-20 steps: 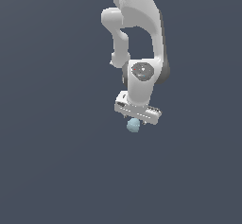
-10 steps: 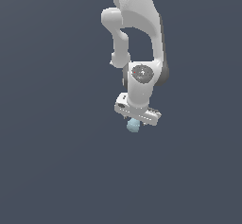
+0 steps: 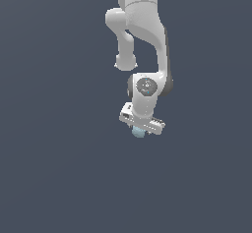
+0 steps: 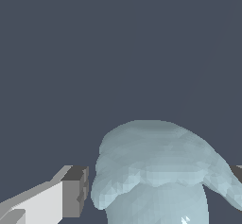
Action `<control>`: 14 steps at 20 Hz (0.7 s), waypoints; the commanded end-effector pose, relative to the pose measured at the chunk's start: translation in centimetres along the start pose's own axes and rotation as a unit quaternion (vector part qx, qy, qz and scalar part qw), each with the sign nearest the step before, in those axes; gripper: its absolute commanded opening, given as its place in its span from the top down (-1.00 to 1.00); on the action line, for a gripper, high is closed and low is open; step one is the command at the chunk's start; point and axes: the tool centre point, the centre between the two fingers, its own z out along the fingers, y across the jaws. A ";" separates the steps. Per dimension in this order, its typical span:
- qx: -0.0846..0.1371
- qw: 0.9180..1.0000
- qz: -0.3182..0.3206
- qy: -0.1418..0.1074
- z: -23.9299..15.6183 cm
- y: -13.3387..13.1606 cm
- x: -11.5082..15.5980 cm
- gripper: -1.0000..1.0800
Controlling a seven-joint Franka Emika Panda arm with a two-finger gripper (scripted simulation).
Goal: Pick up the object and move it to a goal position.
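The object (image 3: 138, 132) is a small pale blue-grey blob that peeks out just under the white hand in the exterior view. My gripper (image 3: 140, 129) sits right over it, so its upper part is covered there. In the wrist view the object (image 4: 156, 171) looms large and rounded between the two fingers. A thin gap separates the near fingertip (image 4: 75, 192) from its side, and the other fingertip (image 4: 236, 172) shows only at the picture's edge, against the blob. My gripper (image 4: 158, 185) stands open around the object, not closed on it.
The white arm (image 3: 142, 40) comes down from above the hand in the exterior view. Around it there is only a plain dark grey-blue surface with no other objects or edges showing.
The wrist and hand have sunk lower over the object in the exterior view. The object has stayed in place, and less of it shows beneath the hand.
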 end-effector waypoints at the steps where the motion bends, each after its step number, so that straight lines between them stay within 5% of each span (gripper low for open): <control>1: 0.000 1.000 0.000 0.001 0.2 -0.1 0.1 -0.92; 2: 0.000 1.000 0.000 0.001 0.2 -0.1 0.1 1.00; 14: 0.001 1.000 0.000 0.001 0.0 -0.1 0.0 1.00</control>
